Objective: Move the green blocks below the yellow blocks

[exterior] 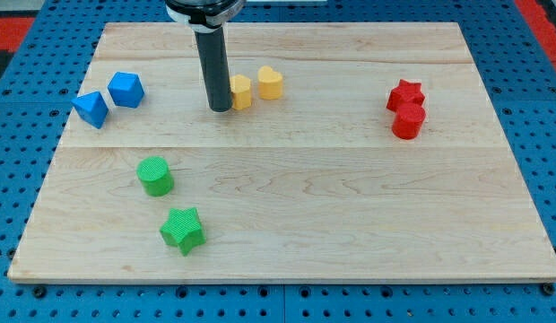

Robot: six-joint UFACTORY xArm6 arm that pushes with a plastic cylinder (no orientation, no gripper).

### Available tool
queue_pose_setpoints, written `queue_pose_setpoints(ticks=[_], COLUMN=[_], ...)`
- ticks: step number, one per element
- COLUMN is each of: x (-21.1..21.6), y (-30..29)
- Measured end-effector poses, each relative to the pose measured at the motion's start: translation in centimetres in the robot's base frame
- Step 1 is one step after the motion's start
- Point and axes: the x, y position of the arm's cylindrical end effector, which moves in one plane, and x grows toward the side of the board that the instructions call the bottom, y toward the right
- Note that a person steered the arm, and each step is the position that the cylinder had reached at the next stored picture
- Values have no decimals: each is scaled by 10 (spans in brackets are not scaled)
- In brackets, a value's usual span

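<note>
A green cylinder [155, 175] sits left of the board's middle. A green star [183, 230] lies below it, nearer the view's bottom. Two yellow blocks sit near the view's top: one of unclear shape [241, 91], partly hidden by the rod, and a yellow heart [271, 82] to its right. My tip [221, 108] rests on the board right against the left side of the left yellow block. Both green blocks are well below and left of my tip.
A blue triangular block [91, 109] and a blue cube-like block [126, 89] sit at the view's upper left. A red star [406, 93] and a red cylinder [408, 121] touch each other at the right. The wooden board [350, 215] lies on a blue pegboard.
</note>
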Motion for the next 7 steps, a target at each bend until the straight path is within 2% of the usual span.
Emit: queue_pose_setpoints(ticks=[1, 2, 3, 4, 5, 6, 7], x=[42, 84, 138, 161, 154, 119, 109], y=[-72, -112, -50, 14, 40, 17, 24])
